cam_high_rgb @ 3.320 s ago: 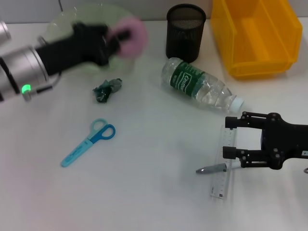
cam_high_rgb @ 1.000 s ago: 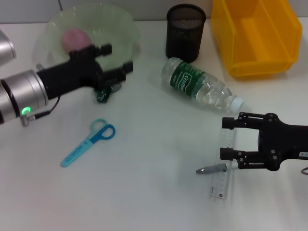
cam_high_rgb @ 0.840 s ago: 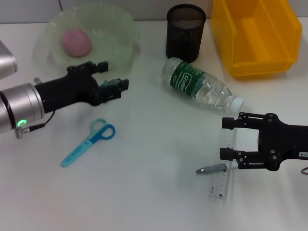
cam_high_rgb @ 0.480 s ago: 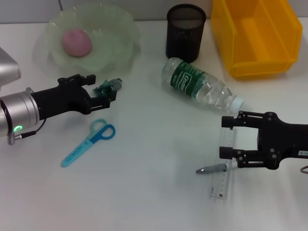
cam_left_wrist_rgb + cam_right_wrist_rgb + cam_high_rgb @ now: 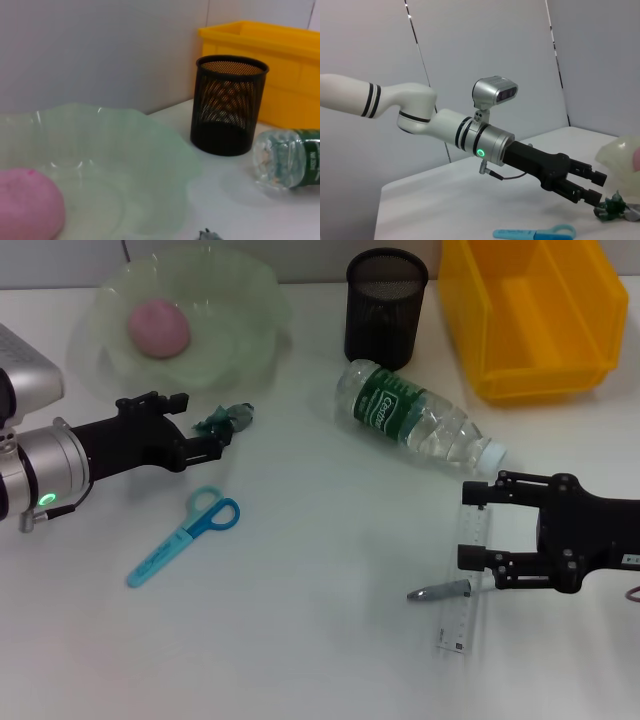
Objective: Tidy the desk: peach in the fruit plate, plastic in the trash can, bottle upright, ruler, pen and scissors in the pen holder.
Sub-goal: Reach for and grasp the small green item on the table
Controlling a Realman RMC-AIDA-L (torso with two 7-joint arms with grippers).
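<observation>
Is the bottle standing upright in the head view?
No, the bottle lies on its side on the desk, cap end toward the right gripper.

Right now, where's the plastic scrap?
Head view: the plastic scrap lies on the desk at the robot's left, just in front of the fruit plate, at the left end effector's tips.

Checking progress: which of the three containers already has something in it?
The fruit plate, holding the peach. The pen holder and trash can look empty.

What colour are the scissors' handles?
Blue loop handles on the scissors, clearest in the head view.
</observation>
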